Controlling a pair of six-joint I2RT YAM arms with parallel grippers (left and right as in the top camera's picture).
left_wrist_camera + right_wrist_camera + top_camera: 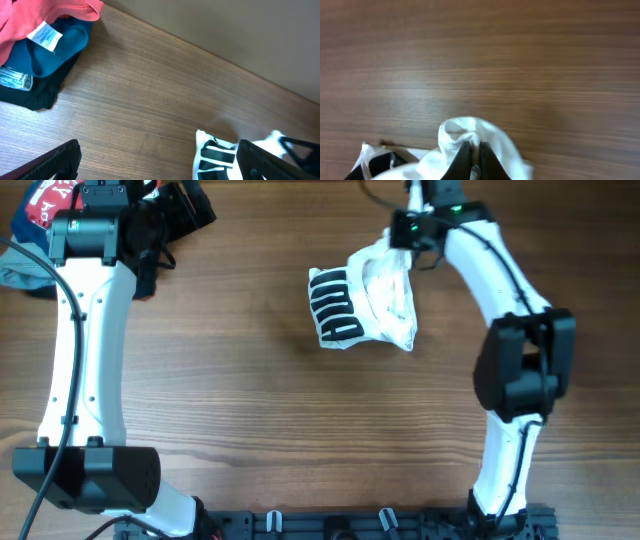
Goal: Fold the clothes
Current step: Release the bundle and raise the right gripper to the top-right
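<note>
The clothes (pixel 365 298), a white thin garment with black bar stripes, lie bunched up at the back middle of the table. My right gripper (pixel 405 232) is shut on a white fold at its far upper edge. The right wrist view shows the closed jaws (pixel 474 150) pinching that fold (pixel 455 131), which bulges above the fingertips. My left gripper (pixel 150 240) is open and empty at the far left, well away from the garment. Its wrist view shows both fingers wide apart (pixel 160 165) and the striped part of the garment (pixel 215 157) at the lower right.
A pile of other clothes, red (pixel 30 15), teal (pixel 55 50) and black (pixel 35 95), lies at the far left corner of the table (pixel 20 240). Bare wooden tabletop (pixel 250 410) spreads in front of the garment.
</note>
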